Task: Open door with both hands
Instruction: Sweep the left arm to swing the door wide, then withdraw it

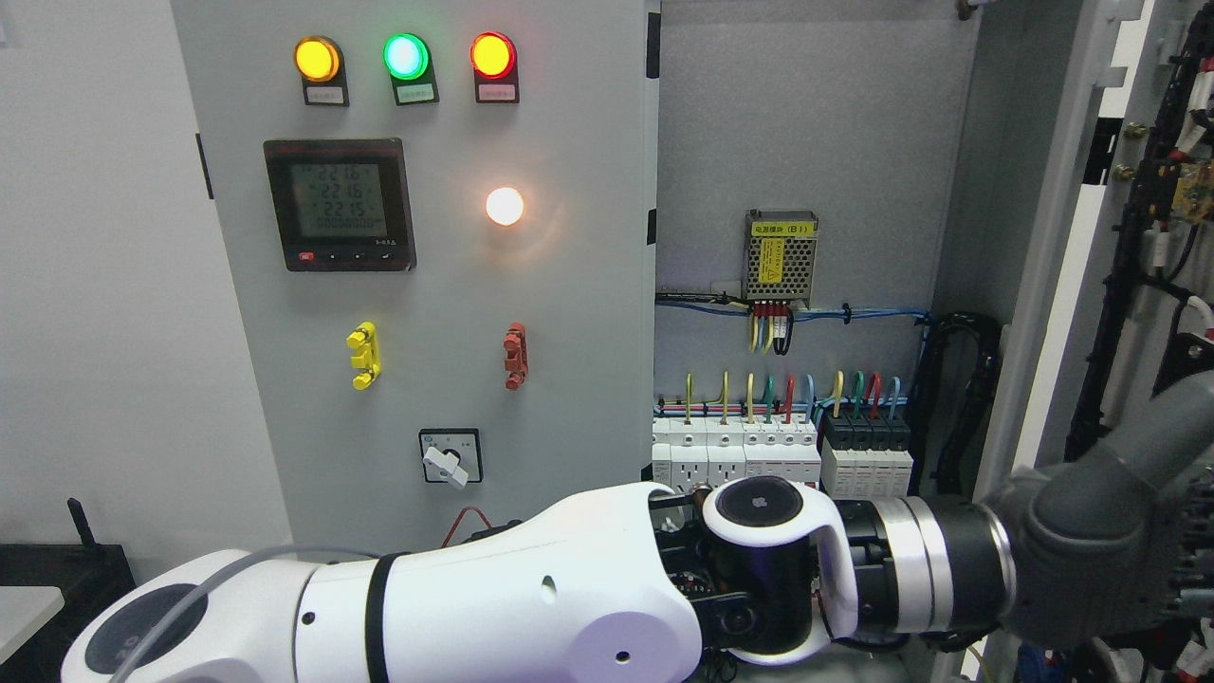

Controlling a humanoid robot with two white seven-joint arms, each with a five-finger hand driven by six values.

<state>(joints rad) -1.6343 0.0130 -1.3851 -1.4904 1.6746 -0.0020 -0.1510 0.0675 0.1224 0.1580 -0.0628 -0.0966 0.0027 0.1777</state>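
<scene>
Door (pixel 1053 285) swung wide at right; left hand (pixel 1091 560) against its edge, finger state unclear.

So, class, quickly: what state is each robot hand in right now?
Left hand: cannot be told.
Right hand: not in view.

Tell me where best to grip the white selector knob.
Probably its raised bar: pinch the white selector knob across its long sides, fingers coming straight from the front. The bar stands proud of its square plate and lies tilted, so turn the pinch to match.
</scene>
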